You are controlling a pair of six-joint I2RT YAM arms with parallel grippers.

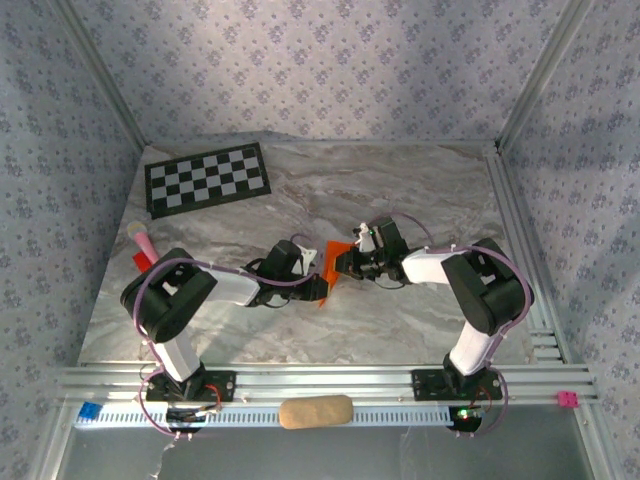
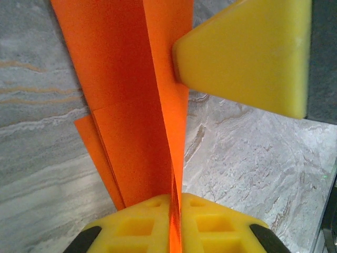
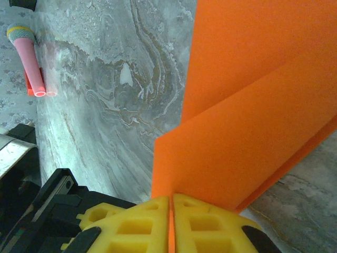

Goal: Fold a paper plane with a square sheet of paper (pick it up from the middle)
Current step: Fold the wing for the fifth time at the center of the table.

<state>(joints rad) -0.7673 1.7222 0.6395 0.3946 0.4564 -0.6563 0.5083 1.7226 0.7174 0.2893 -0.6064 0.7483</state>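
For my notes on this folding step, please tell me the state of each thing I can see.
orange paper: folded, upright, gripped from both sides.
left gripper: shut on the orange paper.
right gripper: shut on the orange paper.
checkerboard sheet: lying flat.
pink object: lying down.

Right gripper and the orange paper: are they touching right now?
Touching. The right wrist view shows the right gripper shut on the orange paper, whose edge runs down between the two yellow pads with no gap.

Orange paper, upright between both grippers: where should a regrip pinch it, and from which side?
Pinch the orange paper where its upright layers lie together, edge-on from the left arm's side, as the left gripper does; farther out they splay.
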